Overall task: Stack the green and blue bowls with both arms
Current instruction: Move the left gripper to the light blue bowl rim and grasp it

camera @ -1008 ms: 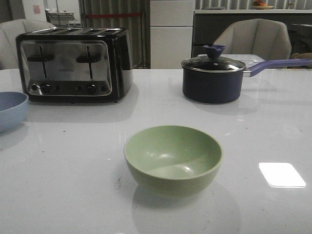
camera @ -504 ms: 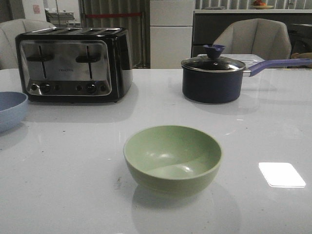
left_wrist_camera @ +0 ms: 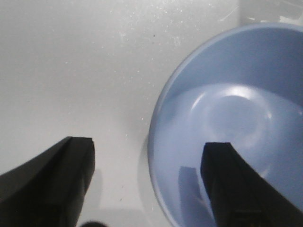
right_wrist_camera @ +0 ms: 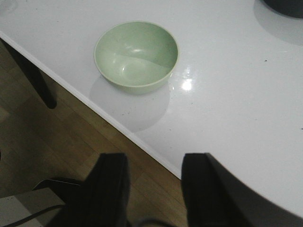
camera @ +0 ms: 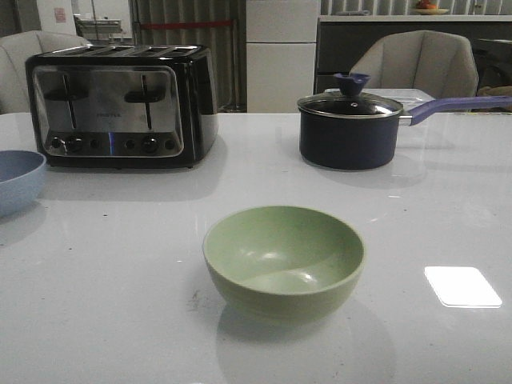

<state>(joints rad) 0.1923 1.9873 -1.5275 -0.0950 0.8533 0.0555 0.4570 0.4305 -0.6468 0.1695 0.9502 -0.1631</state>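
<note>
The pale green bowl stands upright and empty on the white table, front centre; it also shows in the right wrist view. The light blue bowl sits at the table's left edge, cut off by the front view's border. In the left wrist view the blue bowl is close below. My left gripper is open and straddles the bowl's rim, one finger over its inside, the other over the table. My right gripper is open and empty, over the table's front edge, away from the green bowl. Neither gripper shows in the front view.
A black and chrome toaster stands at the back left. A dark navy saucepan with glass lid and purple handle stands at the back right. The table's front edge has wooden floor beyond it. Chairs stand behind the table.
</note>
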